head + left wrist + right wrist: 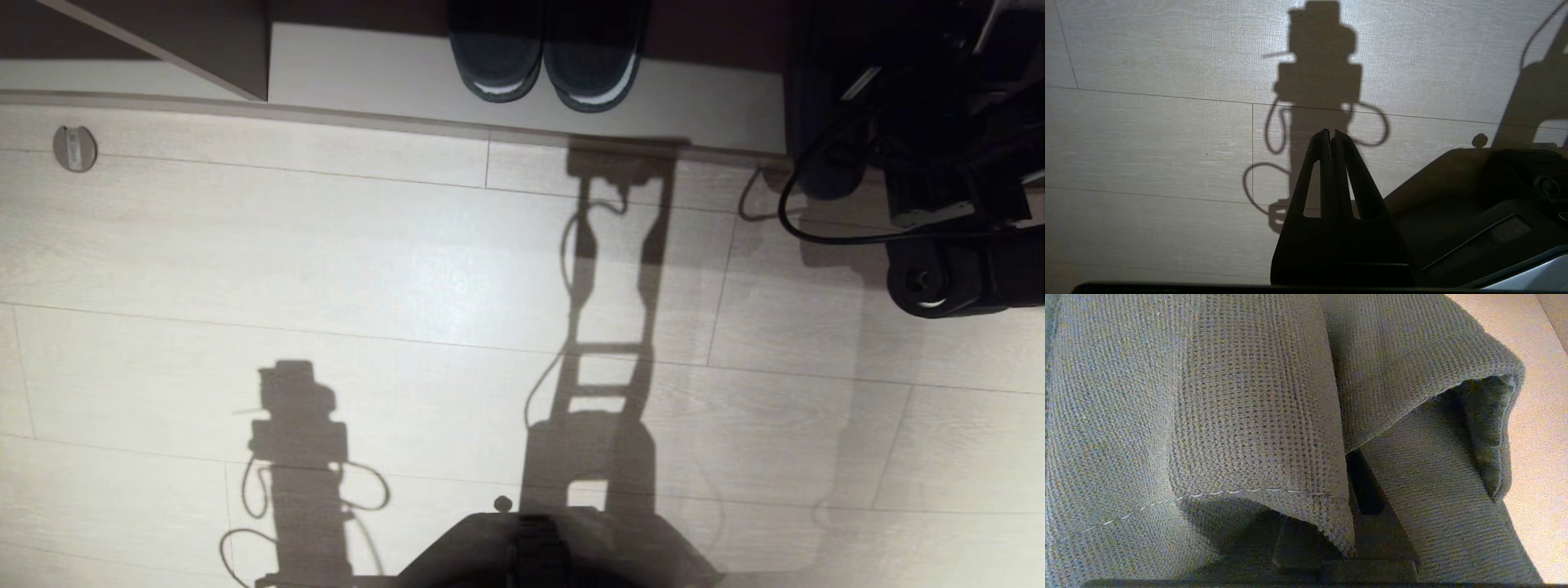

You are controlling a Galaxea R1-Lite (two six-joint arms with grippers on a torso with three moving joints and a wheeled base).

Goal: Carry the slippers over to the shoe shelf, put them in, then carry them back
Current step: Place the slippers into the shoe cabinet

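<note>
**A:** What's the room like underfoot?

**B:** A pale wood-grain plank floor [367,269], lit from behind the robot, so hard shadows of its torso and arm fall across it. A small round metal disc [75,149] is set into the floor at the far left. Along the far edge runs the shoe shelf [367,82], low and pale, with a vertical divider [220,49] at its left part. A pair of black shoes [545,57] with white sole edges stands inside it, toes pointing outward, side by side and touching.

**A:** And the slippers?

**B:** The right wrist view is filled with them: the slippers [1249,416] hang right against the camera, grey woven toe bands pressed together, one overlapping the other, with a stitched seam along the nearer one. The pale shelf board shows beyond them.

**A:** So the right hand has them?

**B:** Its fingers are almost wholly covered by the fabric, but they are clamped tight on the slippers' bands. In the head view only the dark right arm [939,163] shows, at the shelf's right end.

**A:** The left?

**B:** The left hand [1331,136] hangs over bare floor, fingertips pressed together, holding nothing.
</note>
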